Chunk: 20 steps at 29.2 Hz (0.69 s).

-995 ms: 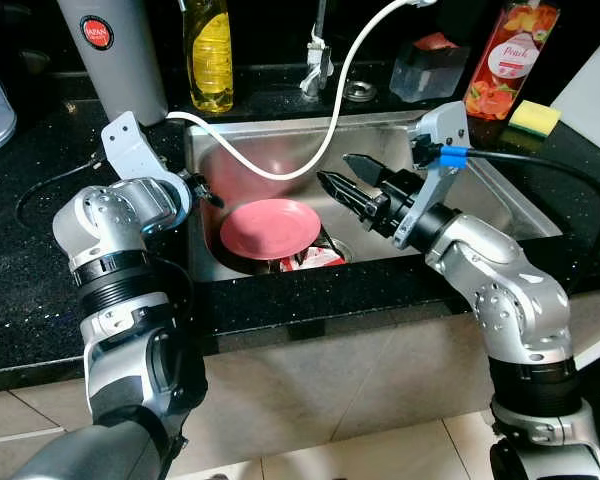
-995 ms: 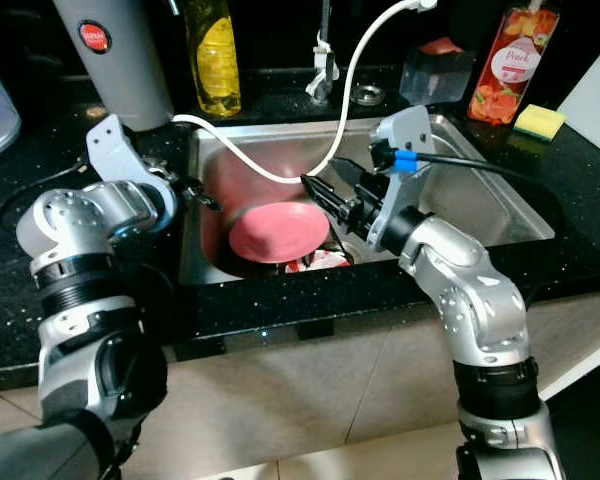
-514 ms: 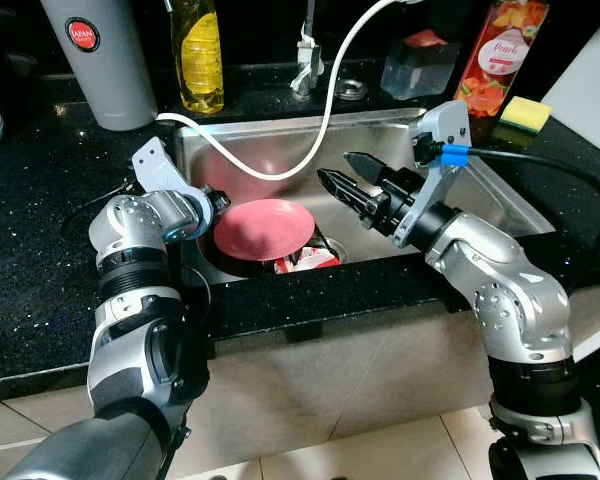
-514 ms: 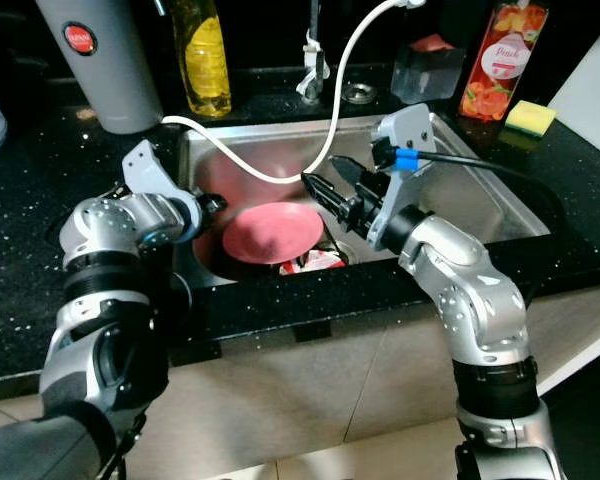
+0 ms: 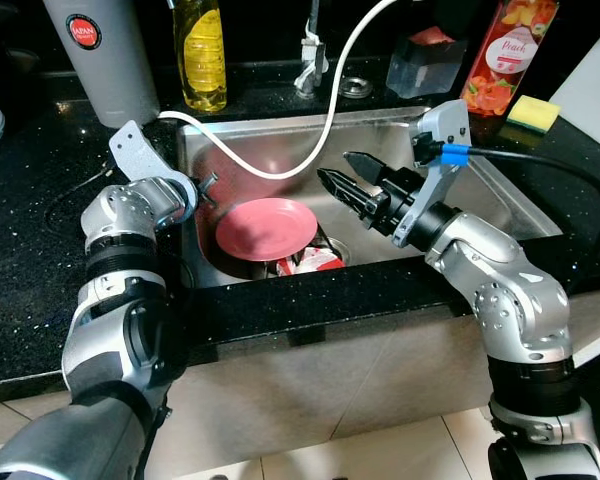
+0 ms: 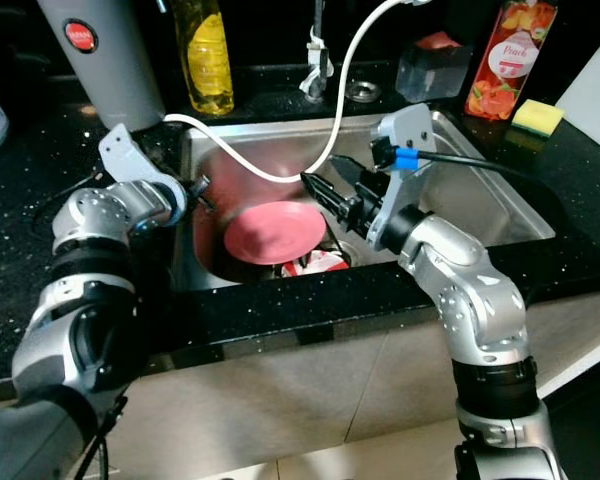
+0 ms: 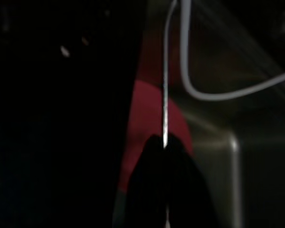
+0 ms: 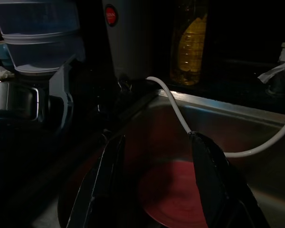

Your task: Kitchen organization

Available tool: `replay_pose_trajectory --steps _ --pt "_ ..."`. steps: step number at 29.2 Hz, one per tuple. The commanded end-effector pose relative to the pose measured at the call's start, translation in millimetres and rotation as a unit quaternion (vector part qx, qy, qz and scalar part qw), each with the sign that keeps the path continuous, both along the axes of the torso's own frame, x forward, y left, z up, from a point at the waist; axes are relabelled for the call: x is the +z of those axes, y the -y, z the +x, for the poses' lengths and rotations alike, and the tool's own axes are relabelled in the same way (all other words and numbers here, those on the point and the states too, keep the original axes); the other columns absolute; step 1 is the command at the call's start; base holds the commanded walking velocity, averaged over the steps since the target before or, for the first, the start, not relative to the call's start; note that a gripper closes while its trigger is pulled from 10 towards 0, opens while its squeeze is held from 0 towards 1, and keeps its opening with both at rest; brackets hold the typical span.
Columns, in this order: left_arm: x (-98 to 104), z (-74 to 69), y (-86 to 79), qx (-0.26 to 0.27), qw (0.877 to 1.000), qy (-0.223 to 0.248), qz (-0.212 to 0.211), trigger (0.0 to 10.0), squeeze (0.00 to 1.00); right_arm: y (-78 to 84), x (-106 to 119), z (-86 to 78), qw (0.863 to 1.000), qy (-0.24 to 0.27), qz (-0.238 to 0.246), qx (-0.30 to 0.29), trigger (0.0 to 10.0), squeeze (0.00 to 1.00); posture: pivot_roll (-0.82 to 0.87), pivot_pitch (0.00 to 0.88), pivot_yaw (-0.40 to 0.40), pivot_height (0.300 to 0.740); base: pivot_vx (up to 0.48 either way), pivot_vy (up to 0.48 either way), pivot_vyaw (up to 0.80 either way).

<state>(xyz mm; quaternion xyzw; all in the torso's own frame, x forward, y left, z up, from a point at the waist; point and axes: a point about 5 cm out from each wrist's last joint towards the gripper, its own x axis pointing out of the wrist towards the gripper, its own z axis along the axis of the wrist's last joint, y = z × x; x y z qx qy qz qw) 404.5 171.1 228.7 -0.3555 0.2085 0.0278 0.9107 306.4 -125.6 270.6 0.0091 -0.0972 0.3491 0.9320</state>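
Note:
A pink plate (image 5: 265, 226) lies tilted in the steel sink (image 5: 480, 190), on top of some rubbish. My left gripper (image 5: 206, 186) is at the sink's left rim, just left of the plate and apart from it. In the left wrist view its fingers (image 7: 152, 190) are shut on a thin silver utensil (image 7: 165, 95) seen edge-on; I cannot tell what kind. My right gripper (image 5: 335, 167) hangs open over the sink, right of the plate and a little above it, nothing between its fingers (image 8: 206, 161). The plate (image 8: 173, 190) lies below them.
A white hose (image 5: 320, 120) loops from the tap across the sink. On the black counter behind stand a grey canister (image 5: 115, 60), a yellow bottle (image 5: 202, 55), a clear container (image 5: 427, 62), a peach bottle (image 5: 500, 55) and a sponge (image 5: 533, 112). A red-and-white wrapper (image 5: 305, 262) lies under the plate.
The left gripper has moved a little sideways by the sink's left edge. The right arm has not moved. The camera shifted slightly.

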Motion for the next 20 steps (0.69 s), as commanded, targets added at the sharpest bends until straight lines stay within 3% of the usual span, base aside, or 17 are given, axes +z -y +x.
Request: replay_pose_trajectory --steps 1,5,9,10,12,13,14,17,18,19,20 --pt "0.2 1.2 -5.4 0.003 1.0 0.001 0.004 0.0 0.0 -0.5 6.2 -2.3 1.0 0.014 0.006 0.006 10.0 0.0 0.06 0.049 0.006 0.74 0.0 0.0 0.0" --pt "4.2 3.1 -4.3 -0.001 1.0 0.013 0.005 0.0 0.0 -0.1 6.4 -2.1 1.0 0.014 0.007 0.006 10.0 0.0 0.05 0.048 0.006 0.74 0.0 0.0 0.0" --pt "19.2 6.0 -0.8 -0.021 0.996 0.066 0.051 0.0 0.0 -0.1 6.7 -1.7 1.0 0.015 0.007 0.006 10.0 0.0 0.05 0.045 0.005 0.74 0.0 0.0 0.0" --pt "41.4 5.9 3.2 -0.05 0.973 0.148 0.171 10.0 0.0 0.0 7.1 -1.6 1.0 0.016 0.008 0.005 10.0 0.0 0.05 0.045 0.005 0.74 0.0 0.0 0.0" --pt "41.4 5.9 3.2 -0.05 0.973 0.148 0.171 10.0 0.0 0.0 7.1 -1.6 1.0 0.016 0.008 0.005 10.0 0.0 0.05 0.045 0.005 0.74 0.0 0.0 0.0" --pt "54.6 3.2 8.0 -0.075 0.938 0.199 0.272 10.0 0.0 0.4 7.9 -1.4 1.0 0.018 0.011 0.001 10.0 0.0 0.05 0.045 0.005 0.74 0.0 0.0 0.0" --pt "54.6 3.2 8.0 -0.075 0.938 0.199 0.272 10.0 0.0 0.4 7.9 -1.4 1.0 0.018 0.011 0.001 10.0 0.0 0.05 0.045 0.005 0.74 0.0 0.0 0.0" --pt "64.1 -2.7 11.1 -0.112 0.88 0.246 0.39 10.0 0.0 3.9 11.7 2.7 0.999 0.023 0.028 -0.028 10.0 0.0 0.06 0.042 0.005 0.74 0.0 0.0 0.0" --pt "66.6 -4.9 10.8 -0.119 0.853 0.259 0.436 10.0 0.0 6.6 13.7 6.0 0.998 0.023 0.039 -0.046 10.0 0.0 0.06 0.042 0.005 0.74 0.0 0.0 0.0" --pt "69.2 -6.8 9.0 -0.118 0.813 0.272 0.502 10.0 0.0 9.9 16.7 9.6 0.996 0.023 0.057 -0.065 10.0 0.0 0.06 0.038 0.003 0.74 0.0 0.0 0.0" --pt "69.2 -6.8 9.0 -0.118 0.813 0.272 0.502 10.0 0.0 9.9 16.7 9.6 0.996 0.023 0.057 -0.065 10.0 0.0 0.06 0.038 0.003 0.74 0.0 0.0 0.0"
